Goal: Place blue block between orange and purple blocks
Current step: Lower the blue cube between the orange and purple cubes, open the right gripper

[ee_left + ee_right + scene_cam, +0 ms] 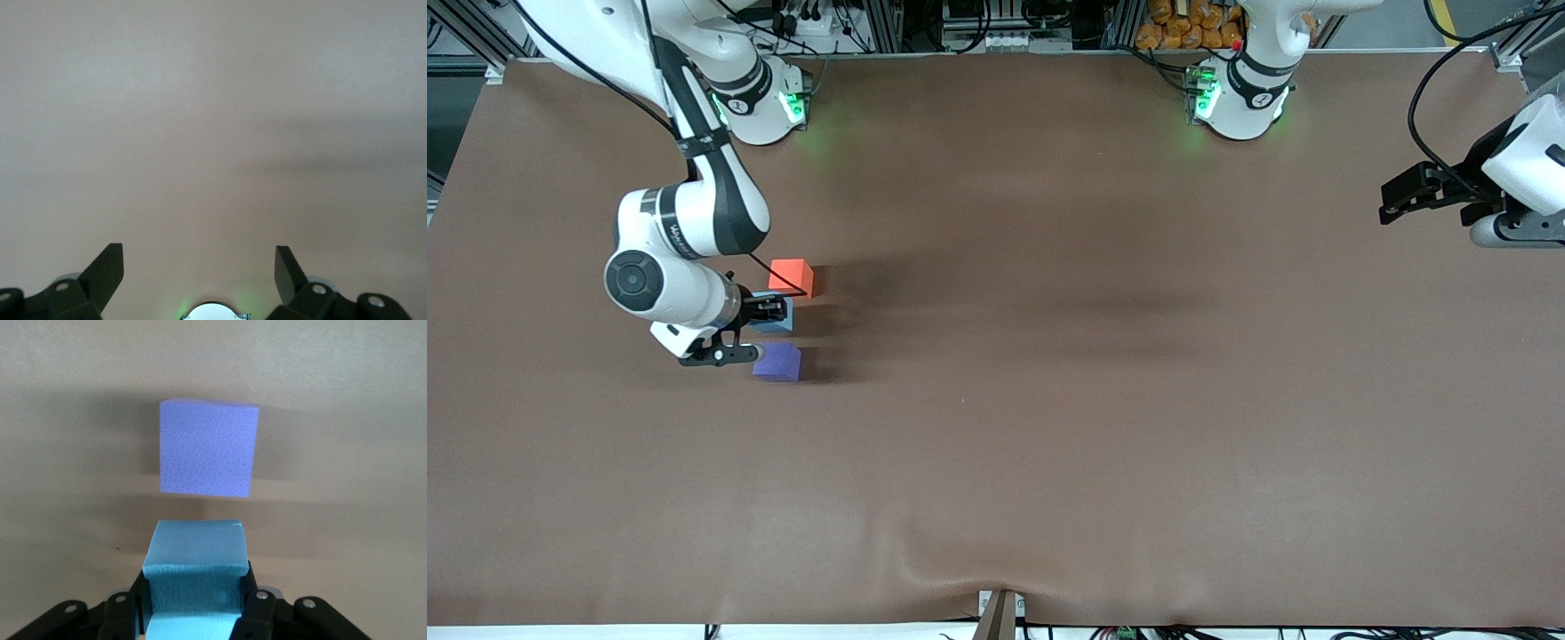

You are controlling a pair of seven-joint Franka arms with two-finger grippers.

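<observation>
My right gripper point(769, 311) is shut on the sky-blue block point(775, 316), which is held up off the table between the orange block point(792, 276) and the purple block point(778, 362). In the right wrist view the blue block point(195, 573) is pinched between the black fingers point(255, 603), with the purple block point(209, 447) just past it. The orange block is out of that view. My left gripper point(1392, 200) is open and waits over the table's edge at the left arm's end; its wrist view shows both fingertips point(107, 267) apart over bare table.
The brown table cover point(1049, 400) spreads wide toward the front camera and the left arm's end. The right arm's forearm point(694, 222) hangs over the table beside the three blocks.
</observation>
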